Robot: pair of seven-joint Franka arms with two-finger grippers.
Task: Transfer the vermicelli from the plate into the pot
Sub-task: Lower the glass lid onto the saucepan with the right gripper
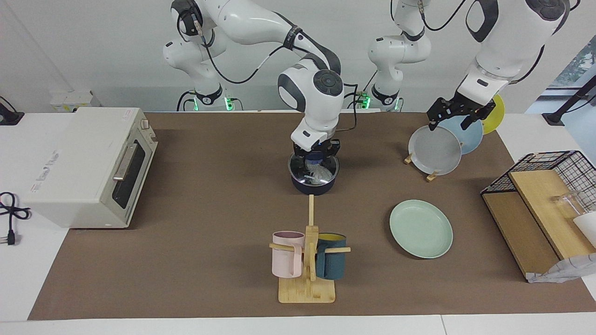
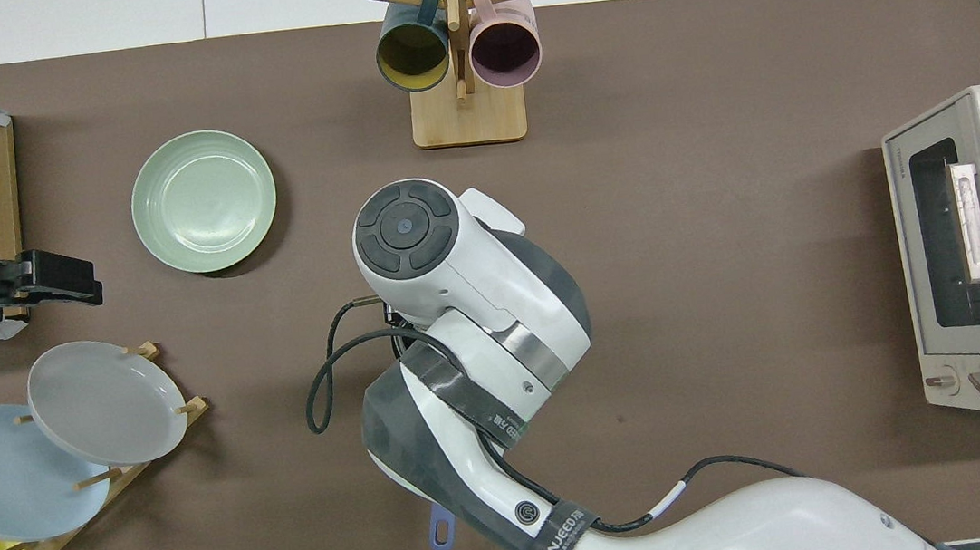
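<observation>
1. Cream-white metal: a toaster oven [image 1: 88,167] sits at the right arm's end of the brown tabletop [image 1: 209,260], its door closed.
2. Right tool [image 1: 314,159] is down at the mouth of the pot [image 1: 313,179], which stands mid-tabletop. From overhead the arm covers the pot, and only the tip of its blue handle [image 2: 441,529] shows. The fingers are parted.
3. A clear glass lid shows on the pot, just under the right tool; I cannot tell if the tool has hold of it.
4. Farther from the robots than the pot, a bamboo mug stand [image 1: 307,284] carries a pink mug [image 1: 287,254] and a dark teal mug [image 1: 331,256].
5. Mint-green plate [image 1: 421,228] lies flat toward the left arm's end, near the mug stand, with nothing on it.
6. Nearer the robots, a rack holds a grey plate [image 1: 434,150], a light blue plate [image 1: 468,134] and a yellow plate [image 1: 494,114] on edge.
7. Left tool [image 1: 461,117] waits in the air over that rack, its dark fingers spread apart and holding nothing.
8. Wire basket [image 1: 549,177] stands at the left arm's end of the tabletop.
</observation>
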